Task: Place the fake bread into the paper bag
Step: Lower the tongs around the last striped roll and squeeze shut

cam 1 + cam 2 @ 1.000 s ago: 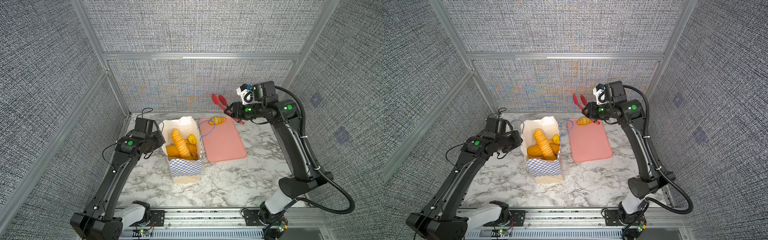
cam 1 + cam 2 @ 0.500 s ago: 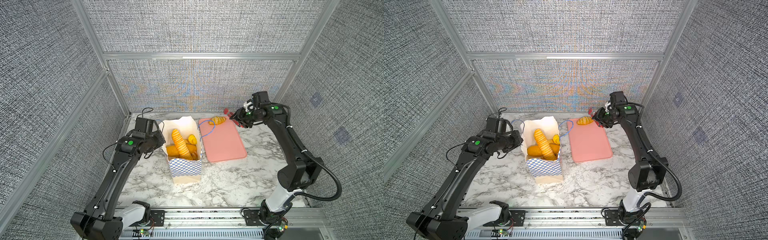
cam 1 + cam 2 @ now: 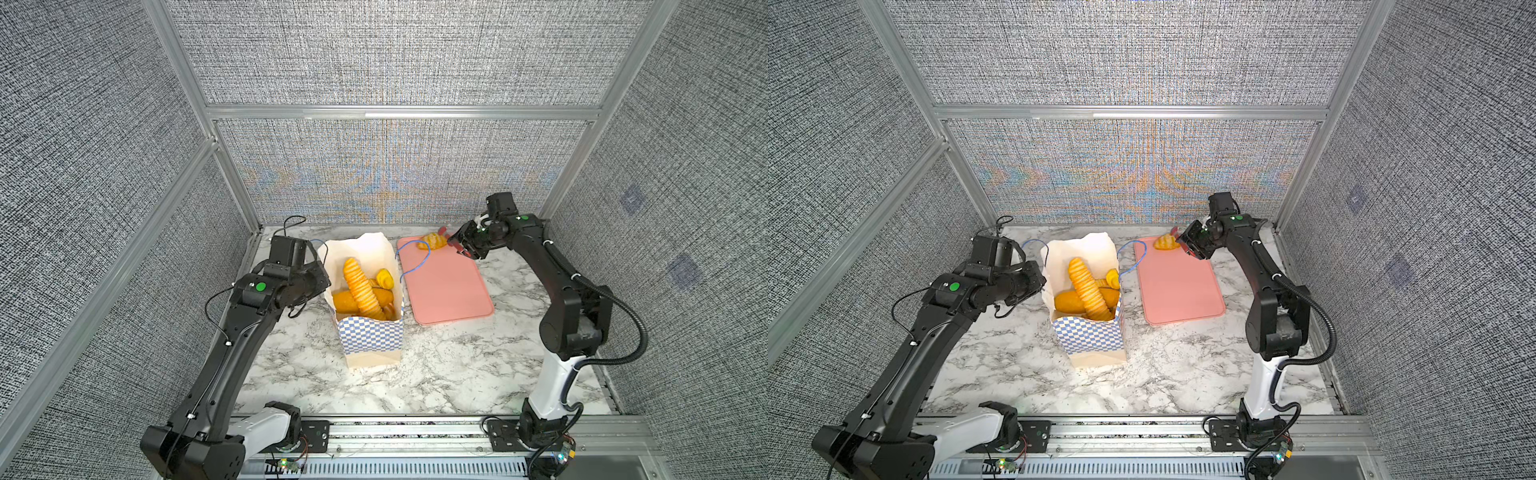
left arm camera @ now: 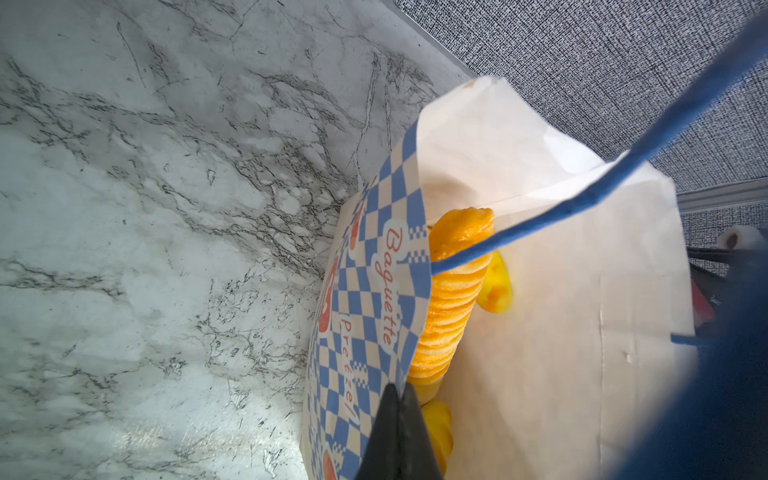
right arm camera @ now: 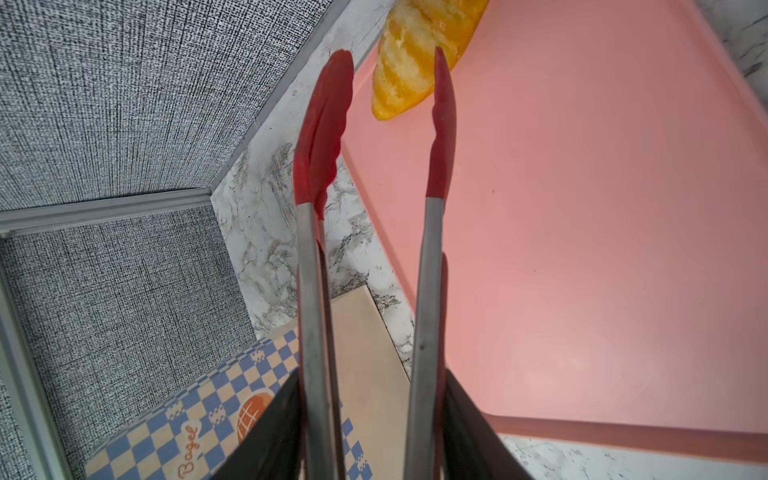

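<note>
The paper bag (image 3: 370, 345) (image 3: 1096, 345) stands upright mid-table, holding fake bread: a ridged baguette (image 3: 360, 289) (image 4: 451, 299), a loaf and small rolls. My left gripper (image 3: 324, 284) (image 4: 399, 390) is shut on the bag's checkered side wall (image 4: 374, 291) at its rim. One bread roll (image 3: 432, 241) (image 3: 1166, 242) (image 5: 415, 62) lies at the far end of the pink tray (image 3: 449, 291). My right gripper (image 3: 465, 245) (image 5: 372, 378) is shut on the red tongs (image 5: 309, 291). Their red tips stand apart either side of the roll's near end.
The tray (image 5: 582, 249) lies right of the bag, close to the back wall. A blue cord handle (image 3: 417, 266) droops from the bag onto the tray's edge. Textured walls with aluminium frames enclose the marble table (image 3: 436, 374) on three sides.
My right arm has swung down from high near the back wall, lowering the tongs to the roll on the tray. The left arm and the bag have not moved.
</note>
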You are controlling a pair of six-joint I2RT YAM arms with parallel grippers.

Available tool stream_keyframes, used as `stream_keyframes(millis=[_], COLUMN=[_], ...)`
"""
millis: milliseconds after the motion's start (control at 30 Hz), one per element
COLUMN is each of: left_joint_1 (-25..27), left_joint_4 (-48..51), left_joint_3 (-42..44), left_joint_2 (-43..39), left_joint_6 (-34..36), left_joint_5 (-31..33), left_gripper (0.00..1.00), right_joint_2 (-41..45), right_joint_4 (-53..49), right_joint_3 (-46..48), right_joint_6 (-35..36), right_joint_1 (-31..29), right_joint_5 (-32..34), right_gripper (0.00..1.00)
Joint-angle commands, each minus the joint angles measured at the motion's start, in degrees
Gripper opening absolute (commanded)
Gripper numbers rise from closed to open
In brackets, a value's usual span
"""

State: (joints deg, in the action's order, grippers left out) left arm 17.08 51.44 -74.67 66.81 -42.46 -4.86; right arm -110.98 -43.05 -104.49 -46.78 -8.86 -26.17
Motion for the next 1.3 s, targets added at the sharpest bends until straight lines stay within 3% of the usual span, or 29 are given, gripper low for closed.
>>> stream_keyframes(millis=[0, 1267], left_joint_1=[0.0, -0.1], left_joint_4=[0.0, 2.4], left_joint_3=[0.7, 0.4], left_joint_2=[-0.6, -0.8], left_joint_6=[-0.8, -0.6], left_joint_5=[0.3, 3.1], left_gripper=[0.03, 0.03], right_joint_2=[-0.9, -15.8], right_joint_4=[4.1, 2.8], right_joint_3=[-0.1, -12.3], right_joint_6=[-2.8, -6.1], right_joint_1=[0.1, 0.5], right_joint_5=[-1.5, -0.9], right_gripper=[0.51, 0.56])
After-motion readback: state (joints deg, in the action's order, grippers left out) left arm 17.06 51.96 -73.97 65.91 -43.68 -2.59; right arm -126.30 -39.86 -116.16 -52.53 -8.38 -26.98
